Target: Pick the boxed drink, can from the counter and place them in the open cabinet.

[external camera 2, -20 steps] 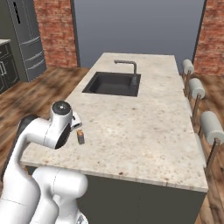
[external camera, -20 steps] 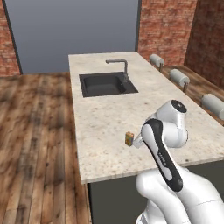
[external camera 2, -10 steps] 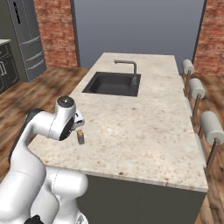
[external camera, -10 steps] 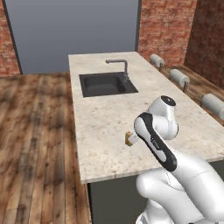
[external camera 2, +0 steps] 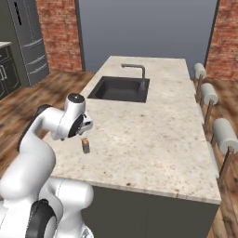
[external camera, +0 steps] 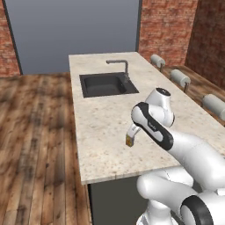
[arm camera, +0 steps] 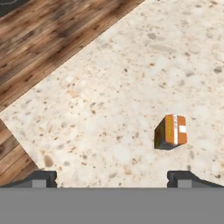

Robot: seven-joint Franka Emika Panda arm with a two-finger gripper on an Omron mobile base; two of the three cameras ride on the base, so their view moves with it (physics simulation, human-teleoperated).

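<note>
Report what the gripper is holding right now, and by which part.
Nothing is held. The gripper is open, its fingertips spread wide above the counter, and the boxed drink stands untouched ahead of them.

Red brick walls flank a grey panel above a wood-plank floor.
</note>
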